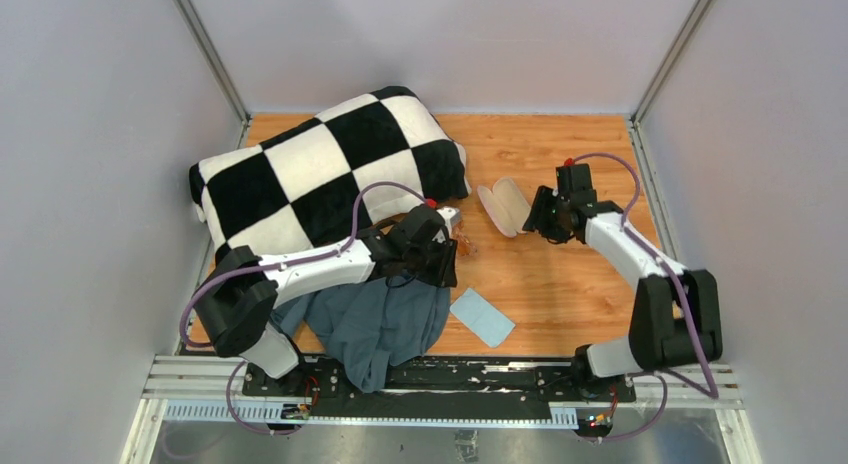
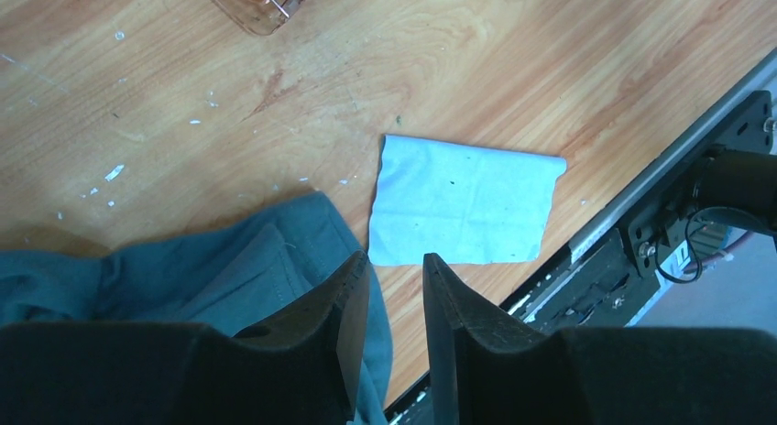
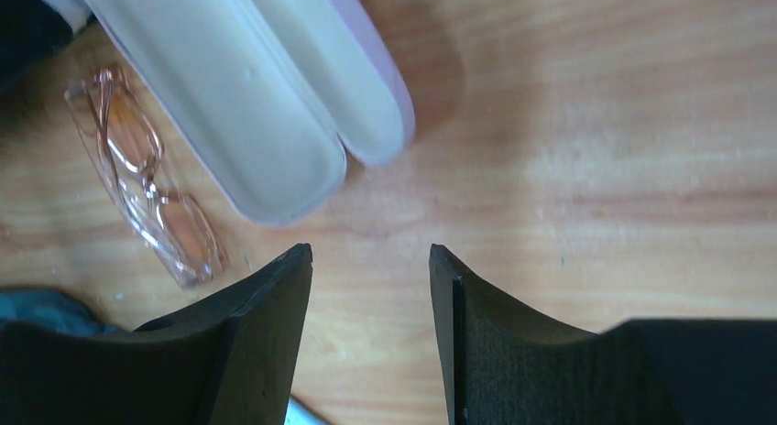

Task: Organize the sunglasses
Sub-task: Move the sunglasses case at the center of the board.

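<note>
Amber sunglasses (image 3: 151, 179) whole from right wrist, corner-only from left.

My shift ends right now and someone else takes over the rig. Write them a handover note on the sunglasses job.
Left hand: slightly open, empty, above the table by the blue cloth.
Right hand: open, empty, close to the case.
Sunglasses: flat on the table beside the case, not in it.
Case: lying open, and the part in view is empty.
Done: case is open.
Left: pick up the sunglasses, lay them in the case, and probably close it.
</note>
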### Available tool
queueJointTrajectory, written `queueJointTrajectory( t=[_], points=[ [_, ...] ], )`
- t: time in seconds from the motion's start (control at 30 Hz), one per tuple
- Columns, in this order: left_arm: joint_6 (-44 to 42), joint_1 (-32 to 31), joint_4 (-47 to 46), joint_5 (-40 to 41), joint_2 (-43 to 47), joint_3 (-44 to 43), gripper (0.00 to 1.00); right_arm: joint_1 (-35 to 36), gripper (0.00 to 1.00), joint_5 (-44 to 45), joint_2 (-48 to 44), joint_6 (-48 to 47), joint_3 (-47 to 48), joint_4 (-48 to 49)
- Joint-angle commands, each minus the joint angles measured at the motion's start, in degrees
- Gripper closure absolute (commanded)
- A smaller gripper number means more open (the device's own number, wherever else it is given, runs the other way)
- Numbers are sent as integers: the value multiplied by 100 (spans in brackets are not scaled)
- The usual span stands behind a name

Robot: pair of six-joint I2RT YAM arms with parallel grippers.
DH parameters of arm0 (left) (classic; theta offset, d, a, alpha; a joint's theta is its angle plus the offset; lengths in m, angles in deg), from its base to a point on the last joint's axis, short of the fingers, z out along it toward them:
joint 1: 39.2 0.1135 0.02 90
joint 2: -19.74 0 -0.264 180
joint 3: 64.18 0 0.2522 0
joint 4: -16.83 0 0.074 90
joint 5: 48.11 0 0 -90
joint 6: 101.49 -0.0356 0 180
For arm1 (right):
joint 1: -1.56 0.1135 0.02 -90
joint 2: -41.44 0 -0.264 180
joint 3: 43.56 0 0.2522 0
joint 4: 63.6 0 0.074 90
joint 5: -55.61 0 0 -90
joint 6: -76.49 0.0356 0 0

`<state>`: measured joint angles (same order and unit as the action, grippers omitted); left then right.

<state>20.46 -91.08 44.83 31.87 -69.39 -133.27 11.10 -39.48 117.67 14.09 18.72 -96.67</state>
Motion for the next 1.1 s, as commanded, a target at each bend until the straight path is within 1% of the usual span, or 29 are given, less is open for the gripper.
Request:
queueJointTrajectory(
  t=[0.0,0.1,0.2,0.37,0.57,0.8,0.9,1.07],
  points=[
    [60,11,-8,45,244,205,65,-168,44,-107,897,-259,739,139],
    [55,11,27,37,324,273,65,-214,44,44,1532,-268,1117,164],
    [20,11,98,40,387,315,65,-299,45,101,1970,-270,1344,157],
    [-11,11,116,67,505,385,64,-345,46,499,2081,-291,1110,155],
    [-49,11,62,-59,304,273,64,-376,47,435,1675,-250,390,297],
    [-42,11,-32,-123,185,218,64,-272,49,218,789,5,-712,490],
    [-45,11,-68,-197,79,182,64,-102,49,114,396,148,-1085,481],
    [-54,11,-103,-258,-126,62,64,570,49,103,-191,569,-1592,452]
  ],
)
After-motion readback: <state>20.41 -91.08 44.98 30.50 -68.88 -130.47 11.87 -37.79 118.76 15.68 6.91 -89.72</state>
